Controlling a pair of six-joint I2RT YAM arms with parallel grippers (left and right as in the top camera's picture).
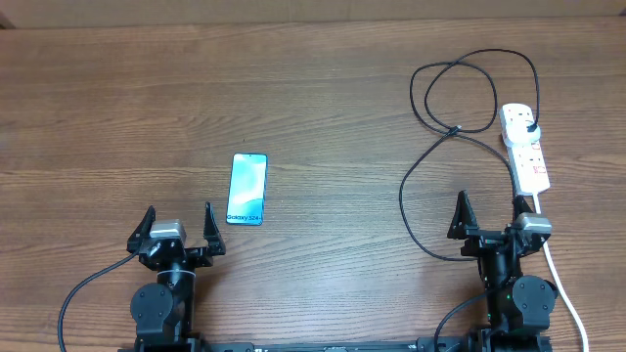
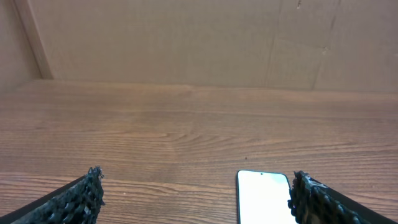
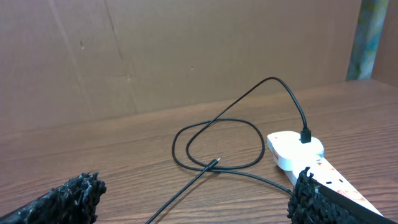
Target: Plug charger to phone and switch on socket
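The phone (image 1: 246, 189) lies flat on the table with its light blue screen up, just ahead and right of my left gripper (image 1: 178, 227), which is open and empty. In the left wrist view the phone (image 2: 262, 196) lies beside the right finger. The black charger cable (image 1: 430, 127) lies looped, its plug (image 1: 529, 127) in the far end of the white socket strip (image 1: 526, 147). Its connector tip (image 3: 214, 163) lies on the loop. My right gripper (image 1: 490, 217) is open and empty, near the strip's near end (image 3: 323, 171).
The strip's white cord (image 1: 567, 293) runs toward the front edge past my right arm. A cardboard wall (image 2: 199, 37) stands behind the wooden table.
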